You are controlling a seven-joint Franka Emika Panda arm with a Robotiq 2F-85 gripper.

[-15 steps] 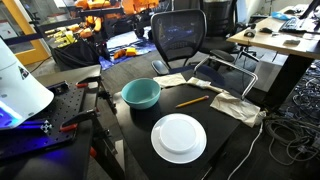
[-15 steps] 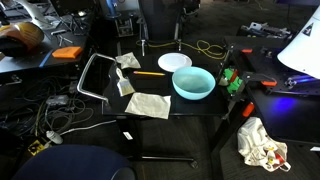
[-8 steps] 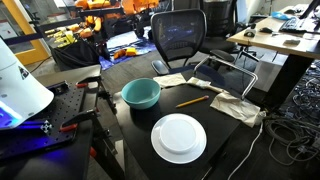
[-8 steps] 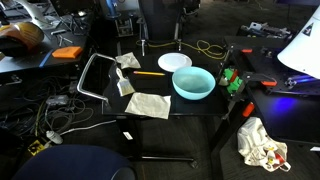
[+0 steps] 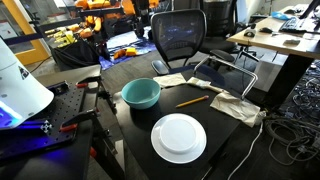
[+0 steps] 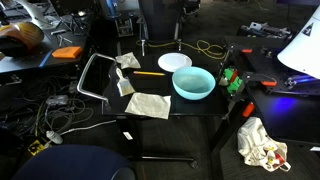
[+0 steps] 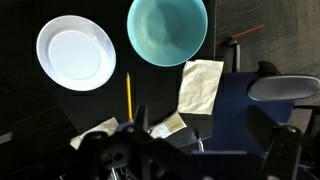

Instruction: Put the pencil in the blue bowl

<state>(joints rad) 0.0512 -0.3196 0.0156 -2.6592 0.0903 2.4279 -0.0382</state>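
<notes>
The pencil (image 5: 193, 100) lies flat on the black table, between the blue bowl (image 5: 141, 94) and a beige cloth. In the wrist view the pencil (image 7: 128, 95) lies below the gap between the white plate (image 7: 76, 52) and the bowl (image 7: 167, 30). Both also show in an exterior view, the pencil (image 6: 148, 73) and the bowl (image 6: 193, 83). The bowl is empty. My gripper (image 7: 195, 150) hangs high above the table's edge, well away from the pencil. Its dark blurred fingers stand far apart and hold nothing. Only one exterior view shows the gripper.
A white plate (image 5: 178, 137) sits near the bowl. A beige cloth (image 5: 237, 106) and a paper piece (image 5: 170, 79) lie on the table. A wire frame (image 6: 95, 75) leans at the table's edge. An office chair (image 5: 180, 40) stands behind. Red-handled tools (image 5: 75, 123) lie beside the table.
</notes>
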